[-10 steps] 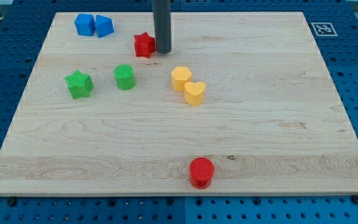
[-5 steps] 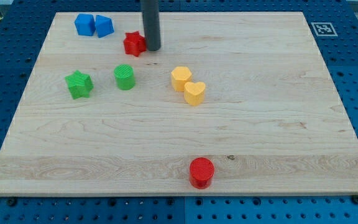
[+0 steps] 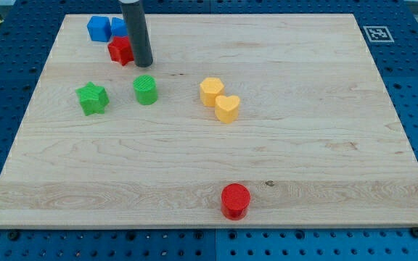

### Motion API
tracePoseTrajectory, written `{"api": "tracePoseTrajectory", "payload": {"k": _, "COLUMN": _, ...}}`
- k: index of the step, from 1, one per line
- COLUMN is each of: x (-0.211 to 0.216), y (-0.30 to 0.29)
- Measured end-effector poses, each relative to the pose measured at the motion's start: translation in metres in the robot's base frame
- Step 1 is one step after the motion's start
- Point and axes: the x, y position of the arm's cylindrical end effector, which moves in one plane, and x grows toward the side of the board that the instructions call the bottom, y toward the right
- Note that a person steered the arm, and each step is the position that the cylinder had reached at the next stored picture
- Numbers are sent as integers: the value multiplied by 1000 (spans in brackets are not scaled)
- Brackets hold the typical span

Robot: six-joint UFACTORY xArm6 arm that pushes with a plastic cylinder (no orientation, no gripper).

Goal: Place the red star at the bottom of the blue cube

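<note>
The red star (image 3: 120,50) lies near the board's top left, just below the two blue blocks. The blue cube (image 3: 98,28) is at the view's top left. A second blue block (image 3: 118,27) sits right of it, partly hidden by the rod. My tip (image 3: 143,63) rests on the board touching the red star's right side, slightly lower than it. The star sits below and to the right of the blue cube, close to the second blue block.
A green star (image 3: 91,98) and a green cylinder (image 3: 145,89) lie below the red star. Two yellow blocks (image 3: 211,92) (image 3: 227,108) sit mid-board. A red cylinder (image 3: 235,201) is near the bottom edge. A marker tag (image 3: 377,33) is at the top right corner.
My tip has moved left across the top of the board, pushing the red star left until it sits just under the blue blocks. The other blocks have not moved.
</note>
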Motion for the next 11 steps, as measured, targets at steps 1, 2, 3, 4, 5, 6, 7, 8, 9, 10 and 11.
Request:
{"api": "tracePoseTrajectory", "payload": {"k": 1, "x": 0, "y": -11}}
{"api": "tracePoseTrajectory", "payload": {"k": 2, "x": 0, "y": -12}}
{"api": "tracePoseTrajectory", "payload": {"k": 3, "x": 0, "y": -13}}
{"api": "tracePoseTrajectory", "payload": {"k": 4, "x": -5, "y": -31}}
{"api": "tracePoseTrajectory", "payload": {"k": 5, "x": -5, "y": -33}}
{"api": "tracePoseTrajectory", "payload": {"k": 6, "x": -1, "y": -31}}
{"api": "tracePoseTrajectory", "payload": {"k": 7, "x": -2, "y": -1}}
{"api": "tracePoseTrajectory", "payload": {"k": 8, "x": -13, "y": 16}}
{"api": "tracePoseTrajectory", "payload": {"k": 9, "x": -14, "y": -4}}
{"api": "tracePoseTrajectory", "payload": {"k": 10, "x": -14, "y": -30}}
{"api": "tracePoseTrajectory", "payload": {"k": 11, "x": -14, "y": -46}}
